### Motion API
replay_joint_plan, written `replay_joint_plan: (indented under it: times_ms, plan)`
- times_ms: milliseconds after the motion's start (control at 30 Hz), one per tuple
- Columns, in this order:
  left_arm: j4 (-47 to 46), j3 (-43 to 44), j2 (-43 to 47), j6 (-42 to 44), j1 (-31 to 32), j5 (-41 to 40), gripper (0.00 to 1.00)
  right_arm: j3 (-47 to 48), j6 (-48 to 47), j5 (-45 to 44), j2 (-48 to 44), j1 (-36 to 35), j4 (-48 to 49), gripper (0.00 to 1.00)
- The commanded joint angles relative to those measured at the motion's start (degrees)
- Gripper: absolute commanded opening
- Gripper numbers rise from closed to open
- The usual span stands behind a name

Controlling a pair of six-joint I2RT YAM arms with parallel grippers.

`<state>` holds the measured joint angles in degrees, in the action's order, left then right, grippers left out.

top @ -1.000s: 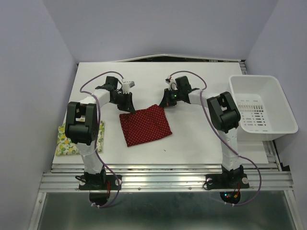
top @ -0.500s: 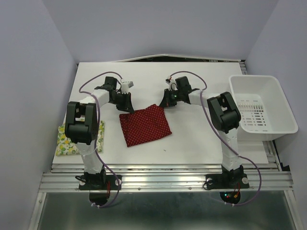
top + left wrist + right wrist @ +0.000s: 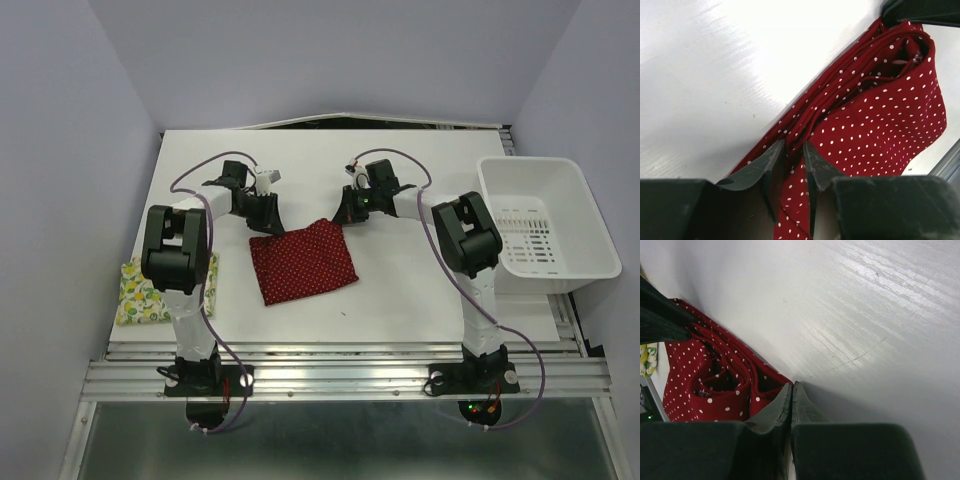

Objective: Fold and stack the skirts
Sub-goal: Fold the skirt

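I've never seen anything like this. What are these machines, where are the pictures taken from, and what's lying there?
Two robot arms, bolted at the near edge of the table. One picture looks down from above; the others come from a camera on each wrist. On it lie a red polka-dot skirt and, at the left, a lemon-print skirt; a white bin stands at the right. The left tool stands slightly open over the red skirt's edge; the right tool is shut beside it.
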<state>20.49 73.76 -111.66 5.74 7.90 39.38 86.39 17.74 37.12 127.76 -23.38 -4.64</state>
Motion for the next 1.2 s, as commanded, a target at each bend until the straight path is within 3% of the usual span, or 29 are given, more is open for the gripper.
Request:
replay_joint_plan:
  times_ms: [0, 333, 500, 633, 833, 1167]
  plan:
    - [-2.5, 2.4, -0.4, -1.8, 1.0, 2.0, 0.33, -0.7, -1.1, -0.6, -0.9, -0.4, -1.4, 0.01]
    - [-6.3, 3.1, -1.9, -5.4, 1.6, 2.4, 0.31, -1.0, -1.6, 0.1, -0.8, -0.4, -1.9, 0.01]
    - [-5.9, 3.1, -1.8, -5.1, 1.9, 2.3, 0.18, -1.3, -1.9, -0.1, -1.0, -0.4, -1.8, 0.01]
    - [-3.8, 3.4, -1.6, -3.7, 1.9, 1.8, 0.14, -1.4, -2.0, -0.4, -1.1, -0.4, -1.9, 0.01]
    - [-2.4, 2.6, -0.1, -1.9, 1.8, -0.6, 0.32, -1.4, -2.2, -0.2, -1.1, -0.4, -1.9, 0.01]
    - [-2.5, 2.7, 0.2, -1.3, 0.8, -3.5, 0.37, -1.6, -2.4, -0.2, -1.1, -0.4, -2.2, 0.01]
